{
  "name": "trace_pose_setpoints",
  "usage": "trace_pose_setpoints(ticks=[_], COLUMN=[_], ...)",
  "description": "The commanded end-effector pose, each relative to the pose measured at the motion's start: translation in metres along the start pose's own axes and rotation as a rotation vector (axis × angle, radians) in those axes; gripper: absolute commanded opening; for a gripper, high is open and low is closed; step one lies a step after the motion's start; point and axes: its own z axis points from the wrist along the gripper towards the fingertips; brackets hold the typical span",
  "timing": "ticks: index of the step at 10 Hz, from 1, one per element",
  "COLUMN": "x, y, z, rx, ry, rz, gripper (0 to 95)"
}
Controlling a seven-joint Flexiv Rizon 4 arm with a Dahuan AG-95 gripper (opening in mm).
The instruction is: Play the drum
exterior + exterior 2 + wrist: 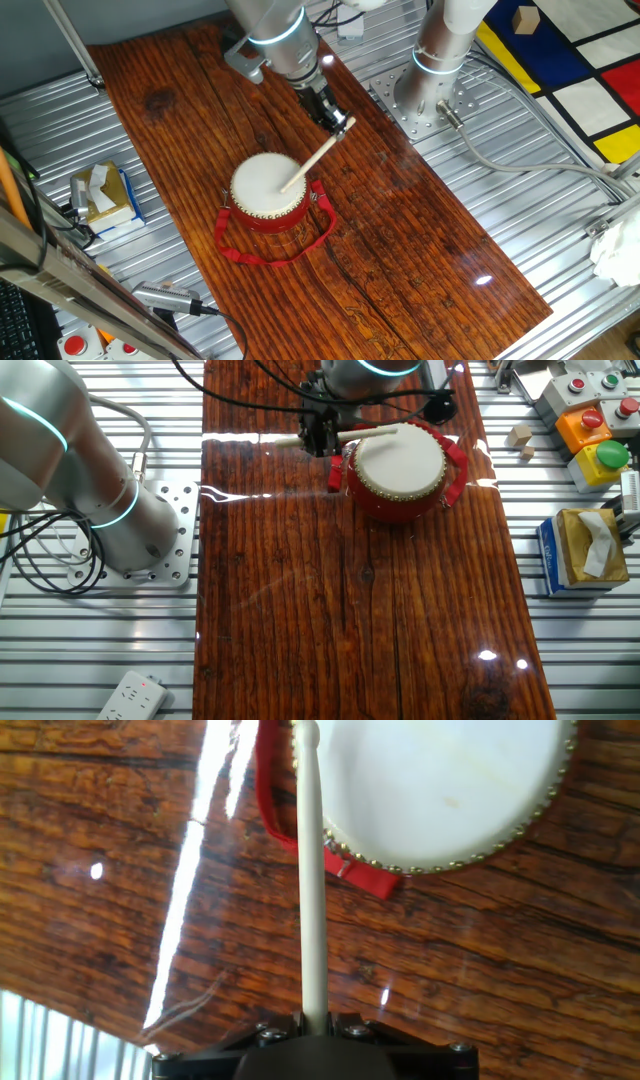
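The small red drum with a cream-white skin and brass studs stands on the wooden board; its red strap lies looped in front of it. It also shows in the other fixed view and in the hand view. My gripper is shut on the butt of a thin pale wooden stick. The stick slants down with its tip over the drum skin. In the hand view the stick runs up from between the jaws, its tip beside the drum's left rim.
A tissue box lies on the metal table left of the board. Button boxes and small wooden blocks sit at the side. A second arm's base stands behind the board. A power strip lies near the edge.
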Motion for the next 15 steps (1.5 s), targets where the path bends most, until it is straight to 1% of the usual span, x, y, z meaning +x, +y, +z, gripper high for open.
trace_pose_setpoints(ticks=[1,3,4,6,7,8,9,10,11,13,15], x=[0.000,0.001,0.001,-0.004,-0.008,-0.011,-0.010,-0.007,-0.007,-0.006,-0.006], y=[-0.001,-0.002,-0.003,-0.013,-0.016,-0.018,-0.018,-0.015,-0.011,-0.009,-0.009], z=[-0.002,-0.008,-0.008,0.009,0.015,0.021,0.020,0.012,0.004,-0.001,-0.002], rx=[-0.086,-0.079,-0.081,-0.093,-0.099,-0.100,-0.104,-0.099,-0.097,-0.105,-0.105], ry=[-0.050,-0.047,-0.043,-0.042,-0.042,-0.049,-0.052,-0.045,-0.031,-0.028,-0.028], rz=[0.166,0.153,0.148,0.116,0.111,0.100,0.093,0.090,0.092,0.091,0.088], gripper=[0.0,0.0,0.0,0.0,0.0,0.0,0.0,0.0,0.0,0.0,0.0])
